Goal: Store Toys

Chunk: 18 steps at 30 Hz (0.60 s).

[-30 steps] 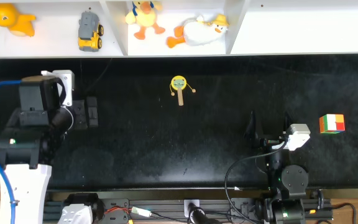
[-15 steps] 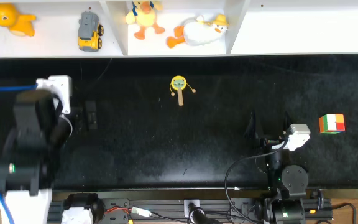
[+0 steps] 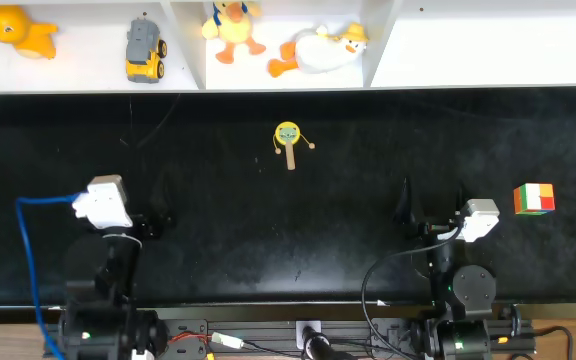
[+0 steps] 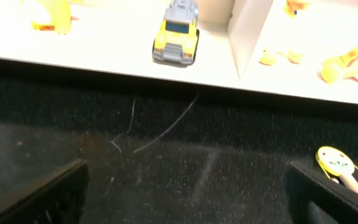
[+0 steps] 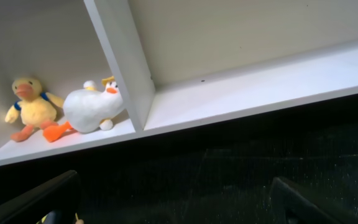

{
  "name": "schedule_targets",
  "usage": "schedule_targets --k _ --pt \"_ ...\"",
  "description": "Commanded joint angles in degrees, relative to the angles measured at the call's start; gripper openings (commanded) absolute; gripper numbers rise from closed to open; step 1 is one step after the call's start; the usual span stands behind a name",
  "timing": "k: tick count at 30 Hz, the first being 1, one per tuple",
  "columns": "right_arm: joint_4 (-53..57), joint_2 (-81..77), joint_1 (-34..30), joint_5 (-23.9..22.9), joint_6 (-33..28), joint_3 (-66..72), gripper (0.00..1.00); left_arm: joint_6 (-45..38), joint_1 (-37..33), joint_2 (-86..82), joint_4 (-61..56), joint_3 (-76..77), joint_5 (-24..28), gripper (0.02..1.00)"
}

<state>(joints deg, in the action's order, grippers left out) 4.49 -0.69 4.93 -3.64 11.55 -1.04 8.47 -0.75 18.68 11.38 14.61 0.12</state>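
Left arm (image 3: 116, 275) turned, its gripper staying at about the same place on the left; left gripper (image 4: 185, 183) apart, right gripper (image 5: 173, 196) apart. Top view: shelf (image 3: 488, 50) along top, cube (image 3: 534, 198) mid-right on surface (image 3: 218, 230), rattle (image 3: 288, 140) upper centre. Right wrist view: white plush duck (image 5: 89, 111) on shelf.

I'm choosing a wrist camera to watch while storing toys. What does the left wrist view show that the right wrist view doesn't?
Left wrist view's extras: the yellow toy truck and part of a yellow duck in the white shelf, and the rattle drum on the black table (a yellow speck at the right wrist view's edge may be it). Right wrist view's extras: the bodies of the yellow plush duck and white plush duck, and a bare compartment. Shared: shelf, table, the plush toys' orange feet.
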Motion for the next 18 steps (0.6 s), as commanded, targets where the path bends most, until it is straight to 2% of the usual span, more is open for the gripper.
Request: schedule_targets --k 1,5,18 --pt "-0.35 0.44 0.31 -0.46 -0.42 0.79 0.996 5.46 0.2 -4.35 -7.3 -8.7 1.33 0.998" --pt "-0.35 0.44 0.31 -0.46 -0.42 0.79 0.996 7.04 0.2 -6.62 -12.28 -13.66 1.88 0.998" --pt "-0.35 0.44 0.31 -0.46 -0.42 0.79 0.996 5.09 0.26 -14.67 -6.6 -14.14 2.19 0.996"
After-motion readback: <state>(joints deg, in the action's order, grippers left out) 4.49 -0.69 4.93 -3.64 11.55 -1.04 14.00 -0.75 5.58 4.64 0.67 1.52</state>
